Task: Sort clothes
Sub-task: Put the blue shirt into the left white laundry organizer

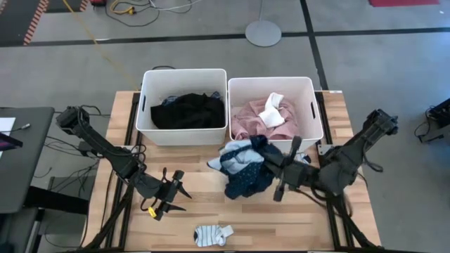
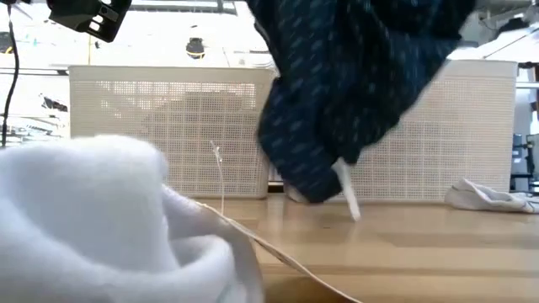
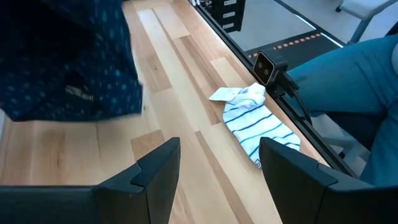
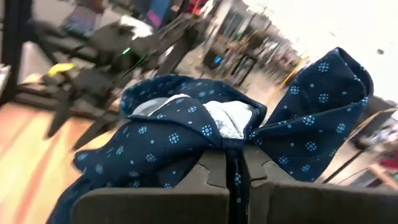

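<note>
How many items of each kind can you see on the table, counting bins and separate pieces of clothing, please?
White plastic bins: 2 (left bin, right bin)
Dark garments: 2 (black top, navy dotted piece)
Pink top: 1
Light blue garment: 1
Socks: 3 (white sock, striped sock, sock by the right bin)
Total: 9

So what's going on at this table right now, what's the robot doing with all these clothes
The robot is sorting laundry into two white bins. The right gripper has its fingers shut on the navy dotted piece, holding it bunched above the table just in front of the right bin. That bin holds a pink top and a white sock; the left bin holds a black top. The left gripper hangs open over the wood, near a striped sock not yet picked up.
</note>
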